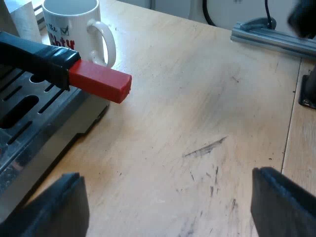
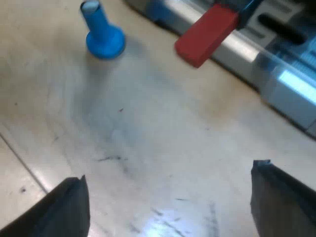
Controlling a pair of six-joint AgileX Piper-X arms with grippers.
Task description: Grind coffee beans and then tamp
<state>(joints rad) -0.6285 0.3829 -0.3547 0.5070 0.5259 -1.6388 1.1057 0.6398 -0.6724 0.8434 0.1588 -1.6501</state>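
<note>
Red handle end (image 1: 100, 81) juts over the table (image 1: 207, 98).
Our left gripper (image 1: 165, 177) and right gripper (image 2: 169, 173) gape wide, holding nothing.

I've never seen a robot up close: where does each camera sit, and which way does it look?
Left wrist view: on the left arm, looking down past its open left gripper at the table, mug, machine and red handle end.
Right wrist view: on the right arm, looking down past its open right gripper at the table and blue tamper.
Shared: table, machine, red handle end.
</note>
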